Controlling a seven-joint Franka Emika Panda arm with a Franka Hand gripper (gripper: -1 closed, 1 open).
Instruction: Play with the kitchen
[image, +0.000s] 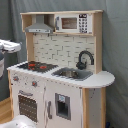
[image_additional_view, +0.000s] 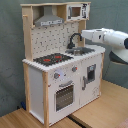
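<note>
At the second exterior view's right, the arm (image_additional_view: 107, 38) reaches left toward the kitchen's (image_additional_view: 55, 75) faucet (image_additional_view: 75, 40); jaws' state cannot be told.

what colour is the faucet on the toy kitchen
Black; the faucet shows best in the first exterior view, curving over the sink.

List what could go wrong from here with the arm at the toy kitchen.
1. The arm is out in front of the kitchen, away from the faucet above the sink; moving further in could knock the faucet.
2. The kitchen looks like a light, tall toy, so a sideways push might shift or tip it.
3. The gripper isn't clearly visible, so contact is hard to judge.
</note>
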